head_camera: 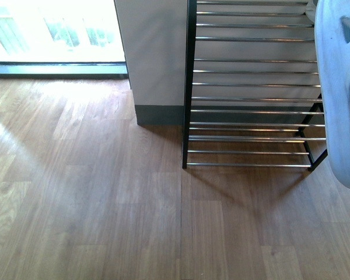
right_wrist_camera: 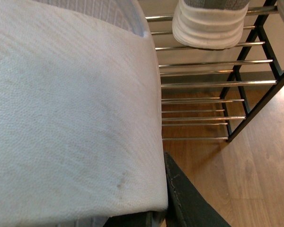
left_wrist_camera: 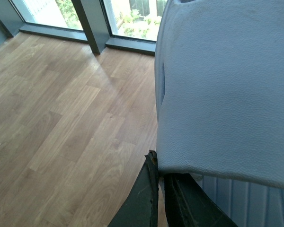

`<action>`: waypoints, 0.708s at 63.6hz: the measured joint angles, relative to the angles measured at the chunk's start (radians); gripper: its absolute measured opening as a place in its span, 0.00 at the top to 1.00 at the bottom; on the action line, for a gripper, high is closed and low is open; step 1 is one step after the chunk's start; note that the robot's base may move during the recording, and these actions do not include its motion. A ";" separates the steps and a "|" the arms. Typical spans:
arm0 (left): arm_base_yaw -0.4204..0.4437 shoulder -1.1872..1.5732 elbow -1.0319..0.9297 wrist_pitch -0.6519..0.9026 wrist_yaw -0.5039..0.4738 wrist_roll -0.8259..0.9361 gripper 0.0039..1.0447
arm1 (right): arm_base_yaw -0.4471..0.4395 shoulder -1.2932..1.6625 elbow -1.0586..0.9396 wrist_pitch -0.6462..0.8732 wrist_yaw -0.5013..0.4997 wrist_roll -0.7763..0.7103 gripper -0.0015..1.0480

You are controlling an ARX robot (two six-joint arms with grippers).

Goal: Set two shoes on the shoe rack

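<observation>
Aloft at the right-hand end of the shoe rack (head_camera: 190, 87), a pale slide sandal (head_camera: 338, 93) is held clear of the wood floor (head_camera: 93, 192). Its broad strap is pinched between the dark fingers of the right gripper (right_wrist_camera: 154, 213) — the jaws are closed on the strap's edge, as seen from the right wrist. A second sandal (left_wrist_camera: 227, 85), of the same blue-white rubber, is carried by the left gripper (left_wrist_camera: 162, 179), whose two fingers are drawn tight together at the strap's lower rim. It is shown from the left wrist above the boards, near the foot of a window (left_wrist_camera: 132, 19). On an upper tier of the rack, close to its black end frame, a grey sneaker (right_wrist_camera: 208, 28) is already set, its white toe resting across the chrome bars. The rack is stood on the floor against a white wall (head_camera: 154, 52) with dark skirting — sunlight is thrown across the boards at the floor's far left corner.
</observation>
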State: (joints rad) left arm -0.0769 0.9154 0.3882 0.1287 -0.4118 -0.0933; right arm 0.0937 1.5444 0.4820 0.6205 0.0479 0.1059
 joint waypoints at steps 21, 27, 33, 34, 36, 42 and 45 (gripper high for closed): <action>0.000 -0.003 0.000 0.000 0.000 0.000 0.99 | 0.000 0.000 0.000 0.000 0.000 -0.001 0.98; 0.000 0.001 0.000 0.000 0.000 0.000 0.99 | 0.000 0.002 0.000 0.000 0.000 -0.002 0.98; 0.000 0.000 0.000 0.000 0.000 0.000 0.99 | 0.000 0.001 0.000 0.000 0.000 -0.002 0.98; 0.000 0.001 0.000 0.000 0.000 0.000 0.99 | 0.000 0.001 0.000 0.000 0.000 -0.002 0.98; 0.000 0.001 0.000 0.000 0.000 0.000 0.99 | 0.000 0.001 0.000 0.000 0.000 -0.002 0.98; -0.001 0.000 0.000 0.000 0.000 0.000 0.99 | -0.004 0.011 -0.008 0.038 -0.035 -0.011 0.98; -0.001 0.000 0.000 0.000 0.000 0.000 0.99 | -0.009 0.028 -0.025 0.138 -0.106 -0.026 0.98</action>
State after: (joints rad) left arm -0.0776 0.9157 0.3882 0.1287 -0.4114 -0.0933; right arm 0.0845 1.5726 0.4572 0.7582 -0.0582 0.0799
